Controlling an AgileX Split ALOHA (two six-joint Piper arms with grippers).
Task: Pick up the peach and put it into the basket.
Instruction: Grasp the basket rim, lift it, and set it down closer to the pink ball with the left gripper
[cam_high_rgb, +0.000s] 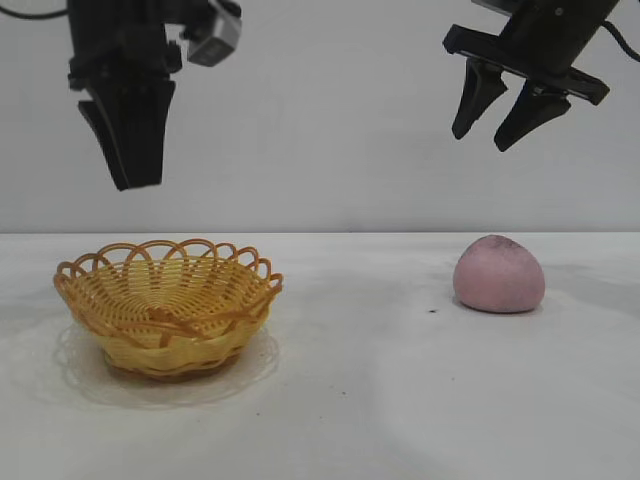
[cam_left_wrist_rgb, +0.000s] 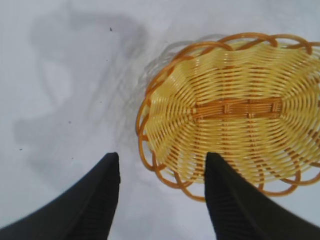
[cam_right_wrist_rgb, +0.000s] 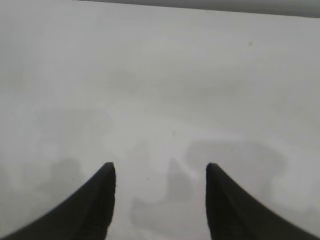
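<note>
The dusty pink, matte, dome-shaped peach (cam_high_rgb: 499, 274) is shown on the white table (cam_high_rgb: 380, 400), right of the yellow woven wicker basket (cam_high_rgb: 168, 305); the fingers of the left gripper (cam_left_wrist_rgb: 162, 162) and right gripper (cam_right_wrist_rgb: 160, 170) are held apart, gripping nothing.

The right gripper (cam_right_wrist_rgb: 160, 167) holds its fingers (cam_right_wrist_rgb: 95, 200) apart above the white table (cam_right_wrist_rgb: 160, 75).

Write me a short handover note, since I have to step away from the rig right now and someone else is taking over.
Left pincer: empty, fingers apart in its wrist view, hanging above the basket's left part.
Right pincer: open, empty, up in the air above the peach.
Peach: on the table at the right, untouched.
Basket: on the table at the left, nothing in it.
Done: nothing yet.
Left: grasp the peach, carry it over, drop it into the basket.
</note>
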